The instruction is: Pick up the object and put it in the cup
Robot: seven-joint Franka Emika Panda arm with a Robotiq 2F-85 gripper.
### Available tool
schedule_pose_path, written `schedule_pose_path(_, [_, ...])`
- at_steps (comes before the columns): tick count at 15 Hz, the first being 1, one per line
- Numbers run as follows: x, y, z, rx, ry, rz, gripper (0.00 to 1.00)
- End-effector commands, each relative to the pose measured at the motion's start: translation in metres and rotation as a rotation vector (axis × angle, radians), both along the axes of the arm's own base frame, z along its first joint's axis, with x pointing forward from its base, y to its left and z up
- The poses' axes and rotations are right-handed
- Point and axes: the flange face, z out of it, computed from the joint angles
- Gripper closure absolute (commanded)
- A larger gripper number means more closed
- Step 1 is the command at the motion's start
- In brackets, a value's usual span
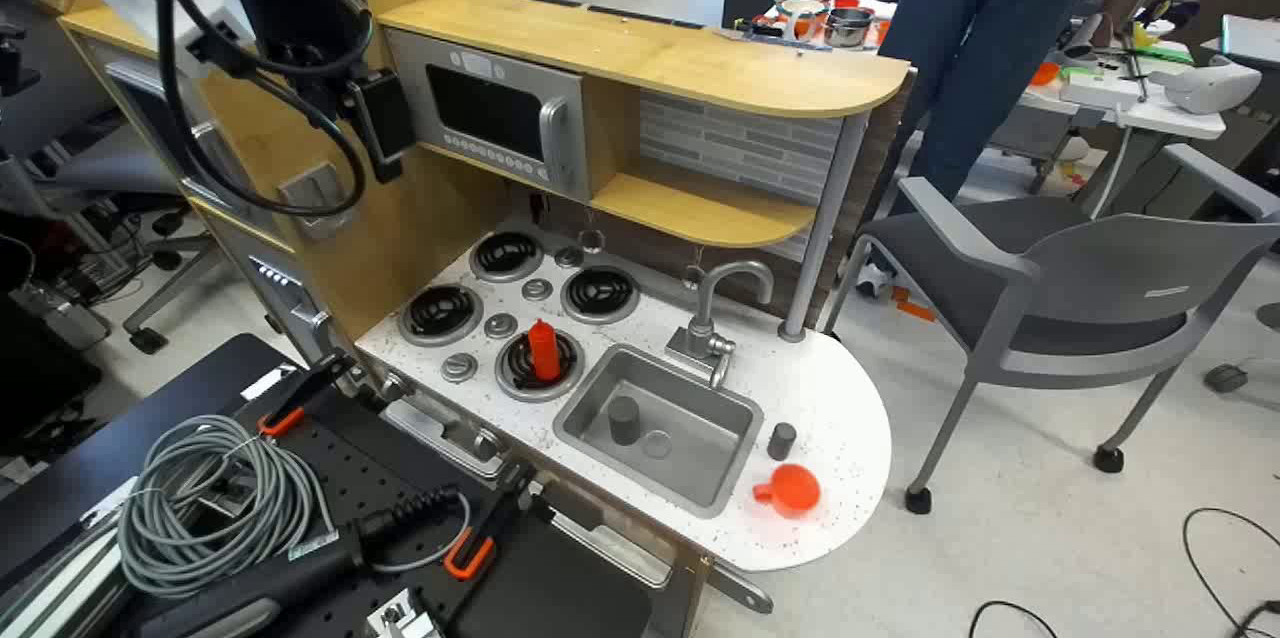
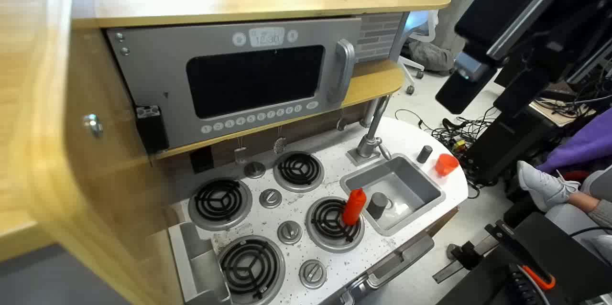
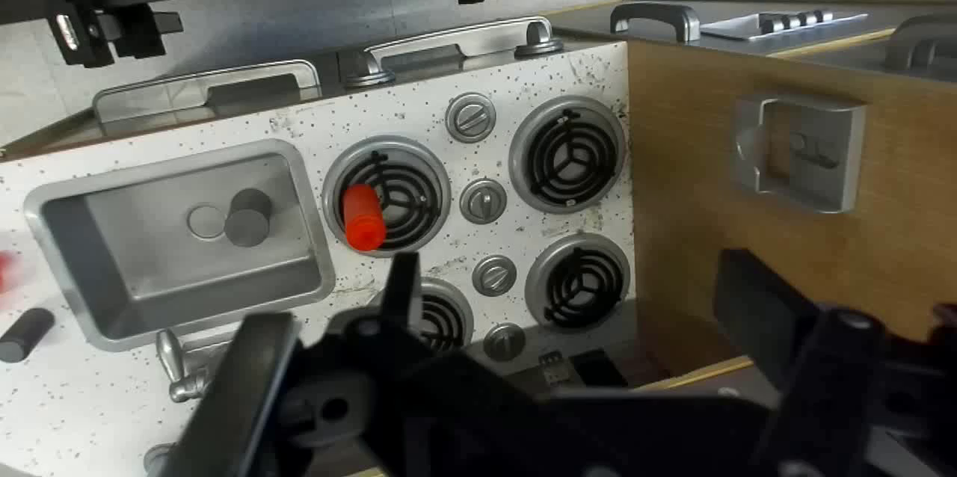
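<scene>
Pincer [image 3: 572, 260] spread, empty; in the wrist view, shift toward 9 o'clock and centre over the red bottle [image 3: 363, 217], probable target.

- The cup [image 1: 796, 490] and the sink [image 1: 680, 403] can be reached from above.
- The tap [image 1: 704, 330] rises at the sink's back edge.
- The microwave [image 1: 500, 108] and shelf [image 1: 705, 206] overhang the bench's [image 1: 845, 408] back.
- A wall [image 3: 688, 163] closes one bench end.
</scene>
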Motion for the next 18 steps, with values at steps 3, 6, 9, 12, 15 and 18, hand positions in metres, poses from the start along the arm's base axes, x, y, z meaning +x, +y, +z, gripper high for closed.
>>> schedule_pose_path(3, [0.000, 0.000, 0.000, 0.000, 0.001, 0.000, 0.00])
schedule_pose_path(6, [0.000, 0.000, 0.000, 0.000, 0.001, 0.000, 0.00])
schedule_pose_path(9, [0.000, 0.000, 0.000, 0.000, 0.001, 0.000, 0.00])
schedule_pose_path(12, [0.000, 0.000, 0.000, 0.000, 0.001, 0.000, 0.00])
schedule_pose_path(15, [0.005, -0.005, -0.009, -0.003, 0.022, 0.013, 0.00])
schedule_pose_path(18, [0.010, -0.018, -0.020, -0.011, 0.035, 0.040, 0.00])
